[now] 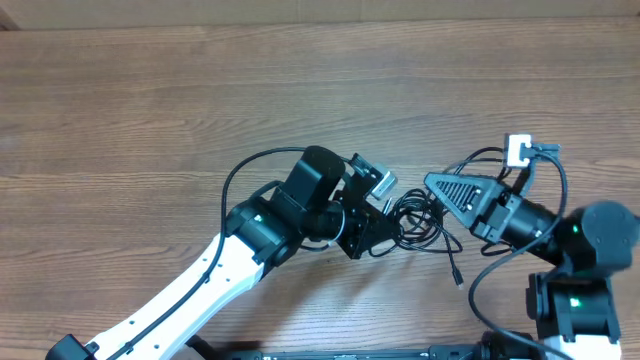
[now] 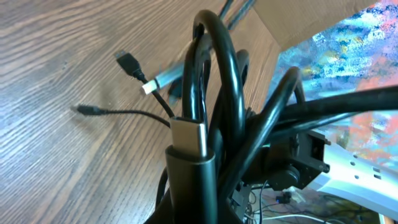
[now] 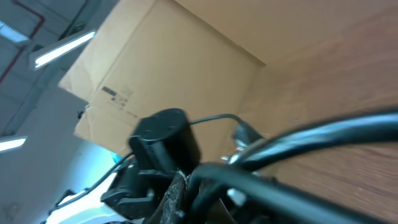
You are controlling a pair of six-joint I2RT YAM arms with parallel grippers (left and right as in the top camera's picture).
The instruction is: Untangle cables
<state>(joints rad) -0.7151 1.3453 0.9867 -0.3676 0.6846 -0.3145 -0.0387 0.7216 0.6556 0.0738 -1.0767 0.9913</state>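
Cables: a knot of thin black cables (image 1: 420, 222) is being held up above the wooden tabletop (image 1: 200, 90), right of centre, directly between the two grippers.
Loose end: one strand is trailing out of the knot toward the near edge, ending in a small plug (image 1: 457, 278) that is hanging above the wood.
Cables up close: in the left wrist view, glossy black loops (image 2: 225, 68) are crowding the lens, arching upward and crossing over one another.
Plugs behind the loops: a USB plug (image 2: 127, 62) and a finer cord ending in a tiny plug (image 2: 84, 110) are dangling above the wood, a little apart from each other.
Left gripper: the left gripper (image 1: 385, 215) is reaching into the left side of the knot. Its jaws are pressing shut on the cables, with the loops bunching right at them.
Right gripper: the right gripper (image 1: 435, 185) is touching the upper right side of the knot with its black wedge-shaped tip. Its jaws are sitting fully closed. In the right wrist view a blurred black cable (image 3: 323, 140) is running across just in front of them, and it is not possible to tell whether it is being pinched.
Left arm: the white left arm (image 1: 190, 285) is stretching in from the lower left corner.
Right arm: the black right arm (image 1: 590, 235) is sitting at the lower right.
Cardboard box: a cardboard box (image 3: 168, 68) is standing beyond the far edge of the tabletop.
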